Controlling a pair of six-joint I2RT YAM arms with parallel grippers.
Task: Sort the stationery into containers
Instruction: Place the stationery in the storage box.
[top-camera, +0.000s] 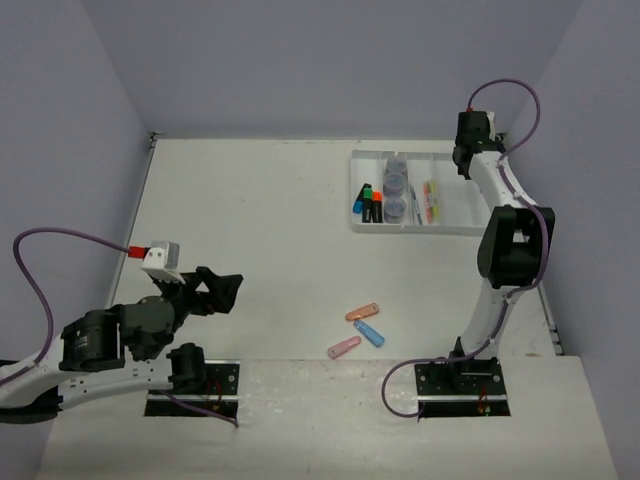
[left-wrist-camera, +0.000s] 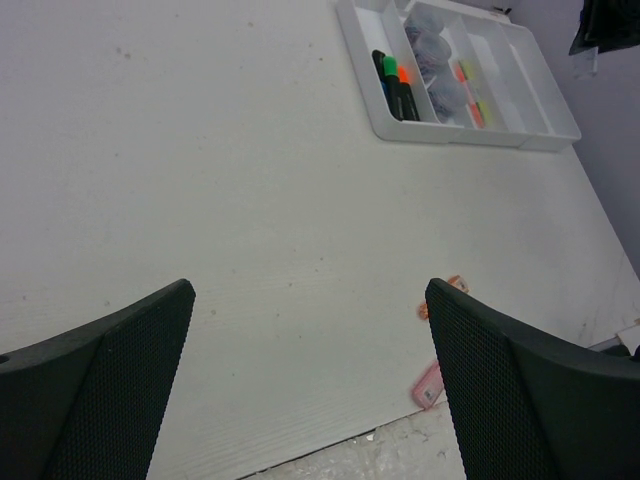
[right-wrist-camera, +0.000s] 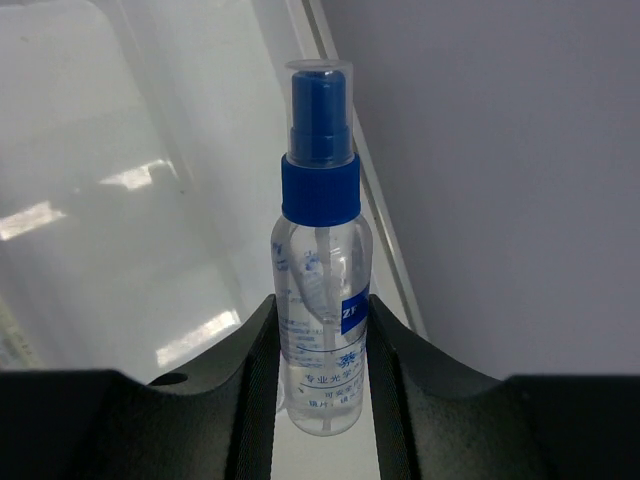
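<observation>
1. Bottle (right-wrist-camera: 320, 300): small, clear plastic, with a blue collar and a blue spray head under a see-through overcap; blue label patch with white letters and fine blue print on the body; stood upright
2. Right gripper (right-wrist-camera: 320, 335): clamped on the bottle's lower body, one black finger on each side; it was at the far right end of the tray (top-camera: 420, 231), next to the lilac wall (right-wrist-camera: 500, 150)
3. Tray: white, rectangular, split into long parallel compartments; it lay at the far right of the table (top-camera: 250, 220)
4. Tray contents: black highlighters (top-camera: 368, 203) with green, orange and blue caps in the left compartment; three round grey-blue jars (top-camera: 397, 185) in a row in the next; thin coloured pens (top-camera: 430, 200) further right
5. Capsule pieces (top-camera: 362, 328): one orange, one blue, one pink, loose on the table near the front, well apart from the tray
6. Left gripper (left-wrist-camera: 310, 295): fingers spread wide with nothing between them, above the near left of the table
7. Hard to make out: the bottle's base was in view between the fingers, but contact with the tray floor could not be told; in the top view the right gripper covered the bottle entirely; in the left wrist view a finger cut off the orange and pink pieces and hid the blue one; the label print was too small to read
</observation>
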